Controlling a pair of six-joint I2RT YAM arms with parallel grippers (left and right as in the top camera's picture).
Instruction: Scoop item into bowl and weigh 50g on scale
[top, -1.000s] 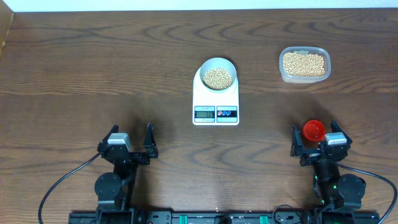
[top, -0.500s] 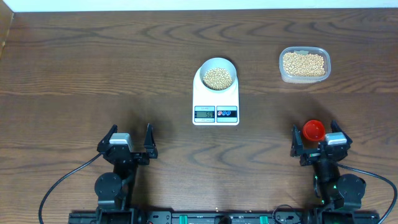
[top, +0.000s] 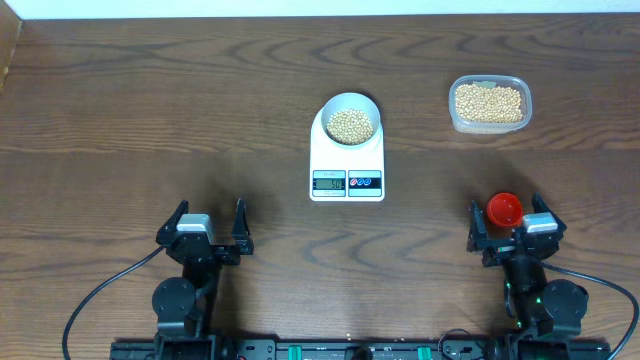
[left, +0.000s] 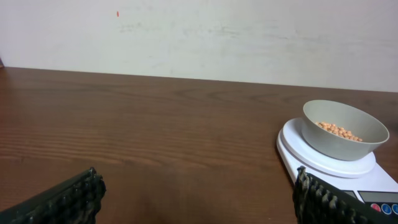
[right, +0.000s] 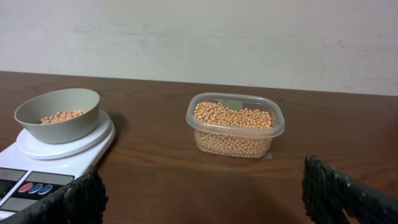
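Observation:
The pale bowl (top: 350, 98) stands on the white scale (top: 330, 162) at the table's middle, holding tan beans (top: 351, 125). It also shows in the left wrist view (left: 336, 147) and the right wrist view (right: 62, 129). The scale's display is lit but too small to read. My left gripper (top: 211, 210) is open and empty near the front edge, left of the scale (left: 298, 155). My right gripper (top: 506, 228) is open at the front right. A red scoop (top: 504, 207) shows between its fingertips from overhead but not in its wrist view.
A clear plastic tub (top: 489, 128) full of beans (top: 489, 102) stands at the back right, also in the right wrist view (right: 235, 142). A pale wall runs behind the table's far edge.

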